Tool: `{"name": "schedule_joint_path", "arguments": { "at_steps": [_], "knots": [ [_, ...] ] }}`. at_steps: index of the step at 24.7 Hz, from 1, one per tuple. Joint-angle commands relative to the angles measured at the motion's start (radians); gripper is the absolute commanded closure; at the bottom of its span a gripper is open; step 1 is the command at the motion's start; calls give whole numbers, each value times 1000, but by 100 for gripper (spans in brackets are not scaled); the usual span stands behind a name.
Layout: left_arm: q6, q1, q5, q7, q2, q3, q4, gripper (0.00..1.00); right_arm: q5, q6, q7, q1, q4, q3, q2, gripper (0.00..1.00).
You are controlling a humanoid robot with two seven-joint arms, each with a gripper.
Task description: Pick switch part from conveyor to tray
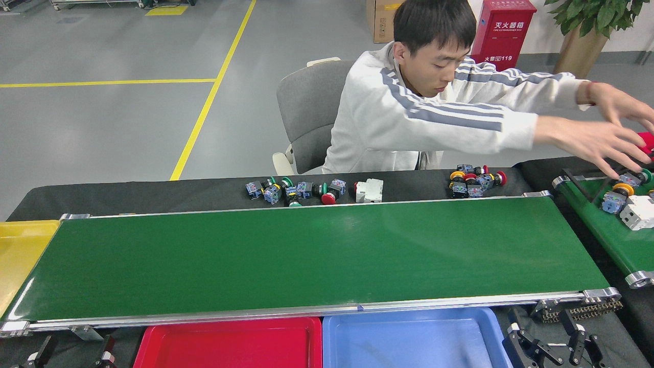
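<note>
Both sets of jaws, left gripper [71, 355] and right gripper [549, 345], stand apart, holding nothing, below the conveyor [306, 255].

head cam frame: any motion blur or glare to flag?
Head view: the person's hands at the right edge are motion-blurred; everything static is sharp. Soft glare patch on the conveyor belt near its far rail, and bright streaks on the near rail. Lighting is even, shadows faint. Both pincers, left and right, are dark and cropped at the bottom edge.
</note>
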Motion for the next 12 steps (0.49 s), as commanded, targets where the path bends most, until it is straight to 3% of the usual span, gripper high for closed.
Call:
{"name": "schedule_joint_path", "arguments": {
  "at_steps": [1,12],
  "knots": [
    [1,0,2,8,4,-1,-12,0,-3,-6,-6,1,-14,-5,-3,1],
    [0,-10,8,13,4,8,-9,0,-4,-8,-13,-7,-12,-5,-7,1]
  ]
}}
